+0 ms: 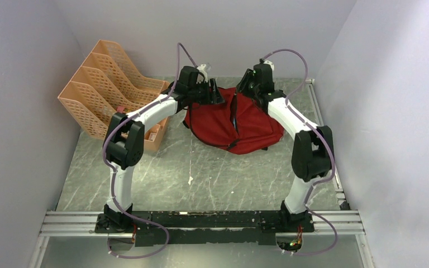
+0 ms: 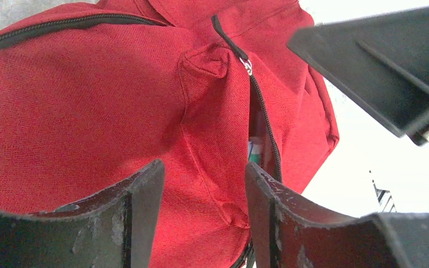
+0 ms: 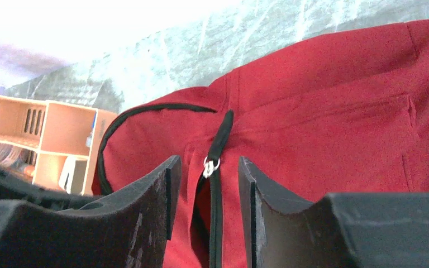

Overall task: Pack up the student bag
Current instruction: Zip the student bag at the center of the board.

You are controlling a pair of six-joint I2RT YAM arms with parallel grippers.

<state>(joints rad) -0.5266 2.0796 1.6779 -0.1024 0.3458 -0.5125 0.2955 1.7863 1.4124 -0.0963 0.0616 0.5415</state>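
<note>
The bag [image 1: 240,120] lies slumped on the table [image 1: 201,173] right under both claws, which face each other across its far end. The left claw [image 2: 201,170] stands spread, its fingers astride a raised fold of red cloth without pinching it, as far as I can see. The right claw [image 3: 208,167] is also spread, with the silver zip pull [image 3: 210,166] sitting in the gap between its fingers and touching neither. From the left claw, the right one looms just ahead and above, crowding the space over the zip [image 2: 262,106]. Behind the left claw and close beside the bag stands an orange file rack [image 1: 103,84]; something pale sits in one slot, too blurred to name. The zip gapes a little beside the left claw's finger, and a green-and-white thing [image 2: 255,148] shows inside. The bag spreads wider from claw to claw than front to back, and its zip runs from the claws back toward the arm bases.
</note>
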